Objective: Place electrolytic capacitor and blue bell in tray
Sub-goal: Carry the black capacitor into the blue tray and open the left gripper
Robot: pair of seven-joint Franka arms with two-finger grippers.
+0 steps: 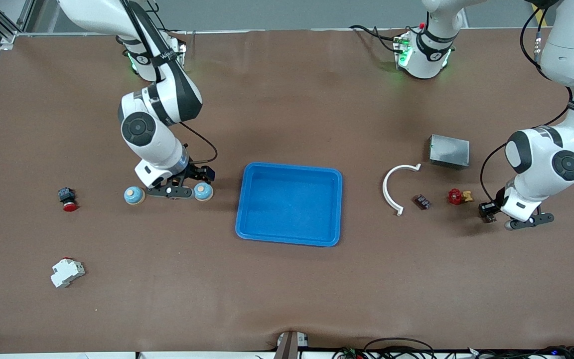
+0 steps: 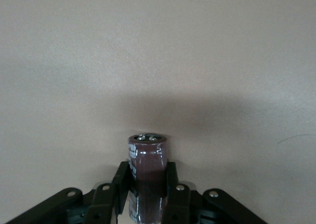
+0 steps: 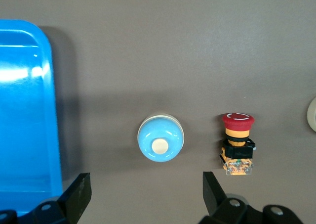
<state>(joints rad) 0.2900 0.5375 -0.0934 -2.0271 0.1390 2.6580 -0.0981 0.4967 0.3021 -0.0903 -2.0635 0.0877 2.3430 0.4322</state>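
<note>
Toward the left arm's end, left gripper [image 1: 526, 221]: low over the table, nearer the front camera than the red-and-brass part; its fingers are clamped on the electrolytic capacitor.
Electrolytic capacitor [image 2: 147, 172]: dark maroon cylinder with a silvery top, pinched between the two black fingers, its top end sticking out past the fingertips.
Capacitor print: white lettering runs down one edge of the sleeve, too small to read.
Right gripper [image 1: 170, 192]: over the table between the two bells, fingers [image 3: 79, 192] spread wide, holding nothing.
Blue bell [image 1: 134, 195]: blue dome with a cream button, on the table toward the right arm's end.
Second blue bell [image 1: 203, 191]: same look, just beside the tray.
Tray [image 1: 289, 167]: bright blue, mid-table; the bells and the capacitor are all outside it.
Red mushroom button [image 3: 238, 145]: red cap with a faint white mark, yellow collar, black-and-clear base; near the right arm's end.
White block [image 1: 67, 272]: nearer the front camera than the button.
Grey metal box [image 1: 449, 151]: toward the left arm's end.
White curved strip [image 1: 395, 187]: between tray and box.
Small dark part [image 1: 421, 201]: beside the strip.
Red-and-brass part [image 1: 459, 196]: beside the dark part.
</note>
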